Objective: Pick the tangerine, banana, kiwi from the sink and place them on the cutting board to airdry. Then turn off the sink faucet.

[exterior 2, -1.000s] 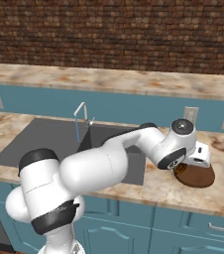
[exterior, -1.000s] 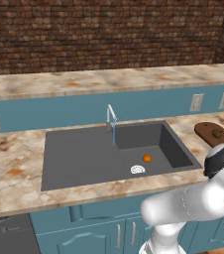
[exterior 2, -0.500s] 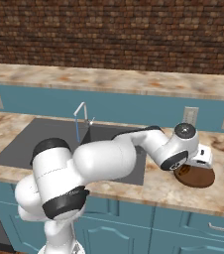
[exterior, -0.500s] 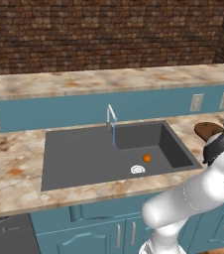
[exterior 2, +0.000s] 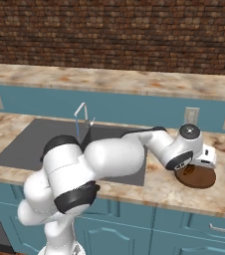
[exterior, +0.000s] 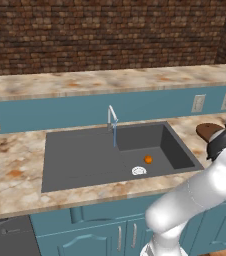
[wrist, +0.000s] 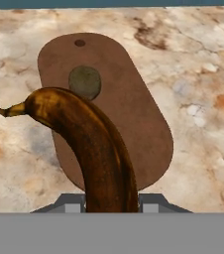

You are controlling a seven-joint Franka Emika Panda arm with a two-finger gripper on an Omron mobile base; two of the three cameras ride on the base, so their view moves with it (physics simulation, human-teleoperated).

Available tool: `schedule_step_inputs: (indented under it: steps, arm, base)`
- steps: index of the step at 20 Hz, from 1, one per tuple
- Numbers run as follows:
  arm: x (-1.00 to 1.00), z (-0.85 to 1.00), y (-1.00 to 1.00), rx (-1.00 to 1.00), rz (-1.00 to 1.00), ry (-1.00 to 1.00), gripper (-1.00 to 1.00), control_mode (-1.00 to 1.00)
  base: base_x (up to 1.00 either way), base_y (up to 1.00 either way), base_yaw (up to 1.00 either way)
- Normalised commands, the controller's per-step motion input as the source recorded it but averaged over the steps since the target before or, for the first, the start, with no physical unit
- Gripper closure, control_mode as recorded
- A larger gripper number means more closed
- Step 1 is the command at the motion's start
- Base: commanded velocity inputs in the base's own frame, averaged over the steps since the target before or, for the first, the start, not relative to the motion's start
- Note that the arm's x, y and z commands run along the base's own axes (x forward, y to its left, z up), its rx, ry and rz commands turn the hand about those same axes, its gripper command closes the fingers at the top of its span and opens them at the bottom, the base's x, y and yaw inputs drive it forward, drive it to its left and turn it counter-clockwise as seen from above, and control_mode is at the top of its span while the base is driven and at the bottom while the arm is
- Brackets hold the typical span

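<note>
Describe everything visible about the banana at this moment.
The banana is a curved, dark brown crescent with orange-brown streaks and a thin stem tip pointing away. The shut gripper clamps its near end, holding it over the cutting board, beside the kiwi lying there.

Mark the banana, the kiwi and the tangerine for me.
banana point(wrist: 96, 144), hand view, middle of its curved body.
kiwi point(wrist: 84, 82), hand view, centre of its top.
tangerine point(exterior: 148, 159), left base view, centre of the ball.
</note>
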Motion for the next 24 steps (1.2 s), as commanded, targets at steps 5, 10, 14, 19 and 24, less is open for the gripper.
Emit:
schedule_step_inputs:
  steps: [5, 10, 14, 19, 24]
  arm:
    - [0.2, -0.22, -0.22, 0.0, 0.0, 0.0, 1.0, -1.0]
    - [0.18, -0.2, -0.2, 0.0, 0.0, 0.0, 1.0, -1.0]
    - [0.12, -0.12, -0.17, 0.0, 0.0, 0.0, 1.0, -1.0]
    - [0.08, -0.24, -0.1, 0.0, 0.0, 0.02, 1.0, -1.0]
    - [0.03, -0.24, -0.05, 0.0, 0.0, 0.0, 1.0, -1.0]
  base:
    - [0.0, 0.0, 0.0]
    - [0.0, 0.0, 0.0]
    - [0.0, 0.0, 0.0]
    - [0.0, 0.0, 0.0]
    - [0.0, 0.0, 0.0]
